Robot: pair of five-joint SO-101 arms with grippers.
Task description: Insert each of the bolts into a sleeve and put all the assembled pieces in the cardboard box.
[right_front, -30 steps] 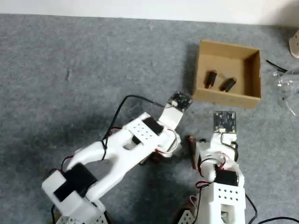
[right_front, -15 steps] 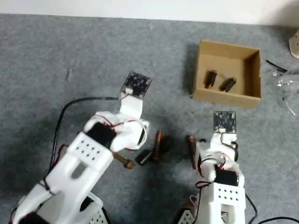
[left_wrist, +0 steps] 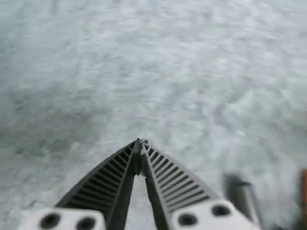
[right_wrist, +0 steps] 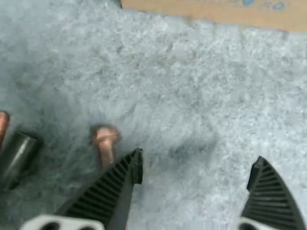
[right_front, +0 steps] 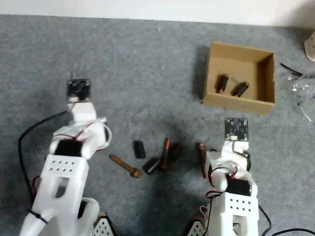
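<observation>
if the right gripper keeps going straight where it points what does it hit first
Probably the near wall of the cardboard box, across bare carpet. The bolt lies beside one finger of the open right gripper, off that line. Its downward tilt is unclear, so carpet may come first.

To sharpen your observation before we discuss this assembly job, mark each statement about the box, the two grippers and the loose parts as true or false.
1. The cardboard box holds two dark pieces. True.
2. The left gripper is wide open. False: it is shut, with nothing between its fingers.
3. The right gripper is shut on a bolt. False: it is open, and the nearest bolt lies on the carpet beside one finger.
4. A loose bolt and a black sleeve lie on the carpet between the arms. True.
</observation>
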